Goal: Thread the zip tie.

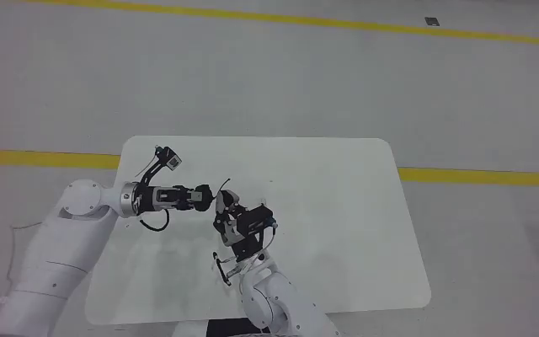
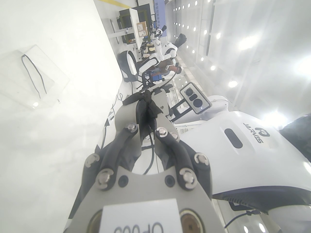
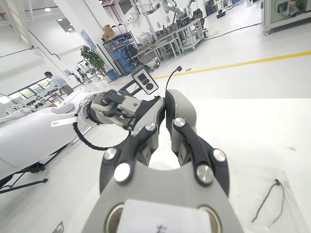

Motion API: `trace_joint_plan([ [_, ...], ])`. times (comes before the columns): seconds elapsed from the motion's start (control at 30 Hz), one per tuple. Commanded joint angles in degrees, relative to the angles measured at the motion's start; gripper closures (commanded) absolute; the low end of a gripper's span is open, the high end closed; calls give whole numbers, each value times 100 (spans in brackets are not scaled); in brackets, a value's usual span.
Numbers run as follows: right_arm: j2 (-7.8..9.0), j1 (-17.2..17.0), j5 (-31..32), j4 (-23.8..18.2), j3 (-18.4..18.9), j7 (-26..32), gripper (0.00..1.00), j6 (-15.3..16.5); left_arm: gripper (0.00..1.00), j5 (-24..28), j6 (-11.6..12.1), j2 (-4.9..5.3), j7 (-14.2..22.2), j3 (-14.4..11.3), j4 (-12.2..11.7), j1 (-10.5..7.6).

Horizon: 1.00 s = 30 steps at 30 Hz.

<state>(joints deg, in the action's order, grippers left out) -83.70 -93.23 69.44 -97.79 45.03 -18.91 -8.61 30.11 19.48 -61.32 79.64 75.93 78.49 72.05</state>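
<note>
Black zip tie (image 3: 167, 83) is being held up off the white table (image 1: 337, 219), near its middle, between the two grippers. The right gripper (image 3: 165, 112) is being kept closed on the strap, its ribbed pads pressed flat against each other, and the head end of the tie is being left free, curving upward above the fingers. The left gripper (image 2: 145, 107) is being held tip to tip against the right one, its fingers likewise squeezed together, with a black strip pinched at their tips. A second zip tie (image 2: 29, 76), bent into a narrow loop, is being left lying on a clear sheet (image 2: 56, 78) on the table, to the right of the grippers.
</note>
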Motion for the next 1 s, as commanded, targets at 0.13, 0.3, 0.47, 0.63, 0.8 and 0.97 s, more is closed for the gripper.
trace_joint_plan([
  [0.13,-2,1,-7,15,4,4,100,9,100,0,0,0,0,0,0,0],
  [0.3,-2,6,-12,23,0,1,100,22,100,0,0,0,0,0,0,0],
  [0.47,-1,10,-23,26,-4,0,100,22,100,0,0,0,0,0,0,0],
  [0.63,-1,14,-37,27,-8,-7,100,16,100,0,0,0,0,0,0,0],
  [0.8,-1,15,-53,23,-9,-12,0,-10,100,0,0,0,0,0,0,0],
  [0.97,0,9,-68,5,-4,-49,0,-16,100,0,0,0,0,0,0,0],
])
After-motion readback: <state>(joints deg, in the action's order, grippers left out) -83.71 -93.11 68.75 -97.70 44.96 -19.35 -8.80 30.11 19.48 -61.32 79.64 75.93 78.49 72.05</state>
